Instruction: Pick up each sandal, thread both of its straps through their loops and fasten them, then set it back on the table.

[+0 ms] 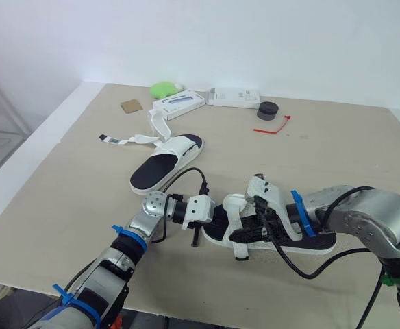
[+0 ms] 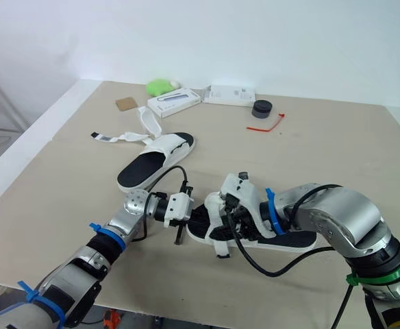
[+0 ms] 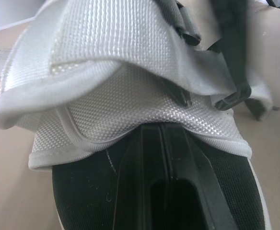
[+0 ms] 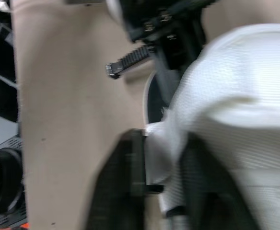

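Two white sandals with black footbeds lie on the tan table (image 1: 70, 178). The far sandal (image 1: 164, 166) rests mid-table with its straps (image 1: 128, 140) undone and trailing left. The near sandal (image 1: 282, 236) sits between my grippers. My left gripper (image 1: 212, 221) is at its toe. In the left wrist view, its tips (image 3: 165, 139) are shut and pushed under the front strap (image 3: 130, 91) onto the footbed. My right gripper (image 1: 255, 226) reaches over the sandal from the right and is open, with a white strap (image 4: 161, 153) between its two fingers.
Along the table's back edge are a green object (image 1: 164, 88), two white boxes (image 1: 179, 104) (image 1: 234, 96), a black round item (image 1: 268, 110), a red tie (image 1: 274, 127) and a brown square (image 1: 131, 105). The table's front edge runs well below the near sandal.
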Controlling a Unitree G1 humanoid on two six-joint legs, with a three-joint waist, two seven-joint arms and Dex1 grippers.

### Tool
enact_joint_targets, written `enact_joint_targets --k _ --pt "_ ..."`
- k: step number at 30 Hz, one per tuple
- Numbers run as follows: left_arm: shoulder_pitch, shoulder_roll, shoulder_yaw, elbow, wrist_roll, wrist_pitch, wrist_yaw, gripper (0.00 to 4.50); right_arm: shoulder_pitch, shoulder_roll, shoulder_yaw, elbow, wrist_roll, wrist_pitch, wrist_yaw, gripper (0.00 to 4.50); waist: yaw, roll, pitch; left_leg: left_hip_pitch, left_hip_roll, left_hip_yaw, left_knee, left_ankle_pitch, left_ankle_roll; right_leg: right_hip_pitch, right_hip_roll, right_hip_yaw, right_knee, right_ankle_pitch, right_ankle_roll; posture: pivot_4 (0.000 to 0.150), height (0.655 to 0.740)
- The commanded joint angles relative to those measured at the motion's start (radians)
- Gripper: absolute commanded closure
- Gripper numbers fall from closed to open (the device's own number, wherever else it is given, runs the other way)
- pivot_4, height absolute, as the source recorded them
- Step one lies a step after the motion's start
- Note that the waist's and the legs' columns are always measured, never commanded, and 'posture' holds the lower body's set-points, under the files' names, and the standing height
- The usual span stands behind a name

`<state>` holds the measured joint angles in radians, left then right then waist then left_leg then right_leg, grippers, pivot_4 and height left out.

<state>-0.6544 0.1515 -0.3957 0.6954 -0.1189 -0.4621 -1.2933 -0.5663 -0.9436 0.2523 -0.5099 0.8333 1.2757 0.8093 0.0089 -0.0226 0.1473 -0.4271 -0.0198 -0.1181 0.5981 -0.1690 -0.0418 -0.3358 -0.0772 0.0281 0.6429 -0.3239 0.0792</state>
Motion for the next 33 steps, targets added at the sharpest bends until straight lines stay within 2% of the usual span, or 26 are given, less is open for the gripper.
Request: enact_joint_targets --k 1,2,5,9,15,18,23,27,33 --pt "0.074 0.043 -0.077 0.120 0.123 0.065 -0.008 4.50 -0.019 0.013 -0.078 0.051 0.043 0.085 -0.007 1.14 0.000 0.000 0.000 0.000 0.000 0.000 0.000 0.000 0.000 0.000 0.000 0.000 0.000 0.000 0.000 0.150 0.7400" --pt "0.074 0.043 -0.077 0.120 0.123 0.065 -0.008 4.50 -0.037 0.023 -0.147 0.095 0.099 0.113 0.012 0.68 0.000 -0.001 0.000 0.000 0.000 0.000 0.000 0.000 0.000 0.000 0.000 0.000 0.000 0.000 0.000 0.150 0.7400" --pt "0.072 0.042 -0.077 0.122 0.123 0.066 -0.006 4.50 -0.052 -0.010 -0.303 0.161 0.221 0.144 0.096 0.68 0.001 -0.001 0.002 -0.001 0.000 0.000 0.000 0.000 0.000 0.000 -0.001 0.000 0.000 0.001 -0.001 0.150 0.7400" --pt "0.072 0.042 -0.077 0.121 0.124 0.066 -0.008 4.50 -0.002 -0.078 -0.401 0.150 0.284 0.141 0.166 0.68 0.001 0.000 0.001 -0.001 -0.001 0.001 0.000 0.000 0.001 0.000 0.000 -0.001 0.000 0.002 0.001 0.150 0.7400" --pt "0.074 0.045 -0.076 0.121 0.125 0.063 -0.011 4.50 0.262 -0.186 -0.562 -0.031 0.300 0.032 0.293 0.68 0.002 0.000 0.001 -0.002 -0.002 -0.001 0.000 0.000 0.001 0.000 -0.001 -0.004 0.000 0.000 0.003 0.150 0.7400" --pt "0.072 0.044 -0.077 0.120 0.125 0.064 -0.013 4.50 0.435 -0.210 -0.539 -0.162 0.178 -0.096 0.295 0.68 0.001 -0.001 0.002 -0.002 -0.002 0.000 0.000 0.000 0.000 0.000 0.000 -0.004 0.000 0.000 0.004 0.150 0.7400" --pt "0.068 0.042 -0.078 0.121 0.124 0.065 -0.015 4.50 0.575 -0.170 -0.426 -0.192 0.015 -0.218 0.184 0.68 0.000 0.000 0.001 -0.002 -0.001 0.000 0.000 -0.001 -0.002 0.000 -0.001 -0.005 0.000 -0.002 0.002 0.150 0.7400" --pt "0.065 0.043 -0.078 0.123 0.125 0.064 -0.018 4.50 0.592 -0.135 -0.391 -0.185 -0.023 -0.263 0.148 0.68 0.000 0.000 0.001 -0.002 -0.002 0.000 0.000 0.000 -0.001 0.001 -0.001 -0.005 0.000 -0.001 0.004 0.150 0.7400" --pt "0.060 0.042 -0.078 0.126 0.127 0.063 -0.018 4.50 0.525 -0.075 -0.324 -0.157 -0.009 -0.233 0.086 0.68 0.000 -0.001 0.002 -0.002 -0.001 0.000 0.000 0.000 -0.001 0.001 -0.001 -0.005 0.000 0.000 0.005 0.150 0.7400"
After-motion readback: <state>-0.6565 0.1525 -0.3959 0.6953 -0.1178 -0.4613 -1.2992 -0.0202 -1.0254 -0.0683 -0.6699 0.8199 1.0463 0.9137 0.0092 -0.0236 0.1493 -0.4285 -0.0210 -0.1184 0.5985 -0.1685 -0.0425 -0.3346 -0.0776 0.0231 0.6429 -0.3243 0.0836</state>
